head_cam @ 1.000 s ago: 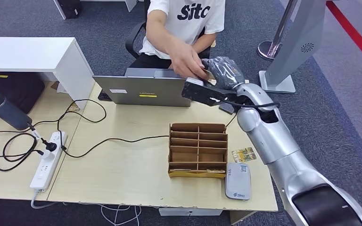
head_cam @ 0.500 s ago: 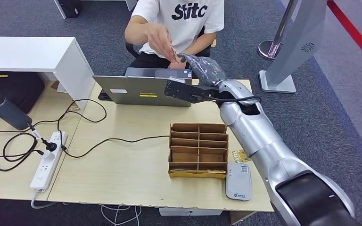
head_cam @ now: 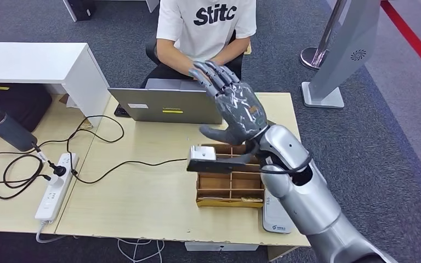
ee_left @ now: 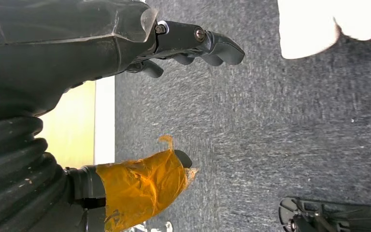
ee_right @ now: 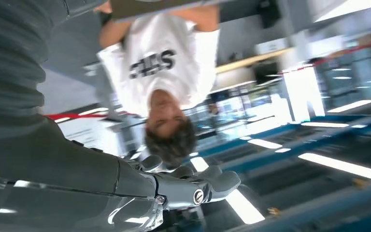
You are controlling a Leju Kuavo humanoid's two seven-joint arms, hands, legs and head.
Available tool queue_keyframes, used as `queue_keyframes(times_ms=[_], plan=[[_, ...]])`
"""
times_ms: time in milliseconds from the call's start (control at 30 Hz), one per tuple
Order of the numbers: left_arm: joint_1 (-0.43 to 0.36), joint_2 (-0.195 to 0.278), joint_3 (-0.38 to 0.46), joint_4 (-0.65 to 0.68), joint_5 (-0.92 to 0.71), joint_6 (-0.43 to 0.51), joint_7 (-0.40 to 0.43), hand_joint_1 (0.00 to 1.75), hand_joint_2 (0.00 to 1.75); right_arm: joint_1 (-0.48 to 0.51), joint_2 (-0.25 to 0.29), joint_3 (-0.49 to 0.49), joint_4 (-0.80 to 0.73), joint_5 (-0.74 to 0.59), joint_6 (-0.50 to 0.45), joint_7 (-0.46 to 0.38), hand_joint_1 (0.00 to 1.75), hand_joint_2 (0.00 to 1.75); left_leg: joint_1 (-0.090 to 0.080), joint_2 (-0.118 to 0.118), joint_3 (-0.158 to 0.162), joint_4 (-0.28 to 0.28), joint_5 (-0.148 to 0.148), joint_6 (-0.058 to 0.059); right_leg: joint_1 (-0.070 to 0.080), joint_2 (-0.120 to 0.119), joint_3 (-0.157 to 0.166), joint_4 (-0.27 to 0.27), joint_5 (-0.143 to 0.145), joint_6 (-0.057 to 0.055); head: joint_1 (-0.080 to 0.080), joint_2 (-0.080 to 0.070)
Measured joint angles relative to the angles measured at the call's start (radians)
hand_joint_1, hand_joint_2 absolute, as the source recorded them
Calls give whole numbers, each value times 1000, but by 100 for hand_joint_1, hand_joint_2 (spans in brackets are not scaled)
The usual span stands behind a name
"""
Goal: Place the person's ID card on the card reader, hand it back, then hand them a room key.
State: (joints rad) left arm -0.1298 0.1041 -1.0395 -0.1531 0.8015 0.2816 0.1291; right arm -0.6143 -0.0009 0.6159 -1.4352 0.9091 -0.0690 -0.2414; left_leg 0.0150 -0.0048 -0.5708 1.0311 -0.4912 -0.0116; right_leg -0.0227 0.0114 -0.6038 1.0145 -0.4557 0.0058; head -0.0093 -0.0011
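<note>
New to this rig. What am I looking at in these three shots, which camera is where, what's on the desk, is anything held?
It is a humanoid robot with two silver arms ending in many-fingered hands. The head view looks down from the robot's body onto a wooden desk. The other two come from cameras at the wrists and are rotated.

The right hand is raised over the desk, fingers spread, holding nothing. The left hand hangs over grey carpet, also empty.

On the desk: a laptop, a cardboard divider box, a grey card reader near the front edge, a power strip with cables, and a dark bottle. A person in a white T-shirt sits opposite.
</note>
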Motion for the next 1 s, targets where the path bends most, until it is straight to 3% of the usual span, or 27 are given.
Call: queue_keyframes(times_ms=[200, 367, 600, 900, 1000], plan=[[15, 4, 0, 7, 40, 8, -3, 0, 175, 199, -126, 13, -159, -80, -76, -111, 0, 175, 0, -1, 0, 0, -1, 1, 0, -2, 1, -1, -1, 1, 0, 0], [20, 5, 0, 7, 73, 19, 2, 0, 175, 362, -180, -4, -215, -29, -148, -124, 0, 175, 0, -1, 0, 0, -2, 1, 0, -2, 1, -1, -1, 1, 0, 0], [23, 5, 0, 7, 121, 35, 6, 0, 175, 572, -188, -39, -240, 98, -243, -87, 0, 175, 0, -1, 0, 0, -2, 2, 0, -2, 1, 0, -2, 1, 0, 0], [23, 4, 0, 7, 131, 36, 6, 0, 175, 636, -187, -61, -250, 118, -250, -78, 0, 175, 0, 0, 1, 0, -3, 2, 0, -1, 2, 0, -2, 1, 0, 0], [23, 4, 0, 7, 149, 40, 6, 0, 175, 661, -184, -76, -251, 219, -267, -24, 0, 175, 0, 0, 1, 0, -3, 2, 0, -2, 2, 0, -2, 1, 0, 0]])
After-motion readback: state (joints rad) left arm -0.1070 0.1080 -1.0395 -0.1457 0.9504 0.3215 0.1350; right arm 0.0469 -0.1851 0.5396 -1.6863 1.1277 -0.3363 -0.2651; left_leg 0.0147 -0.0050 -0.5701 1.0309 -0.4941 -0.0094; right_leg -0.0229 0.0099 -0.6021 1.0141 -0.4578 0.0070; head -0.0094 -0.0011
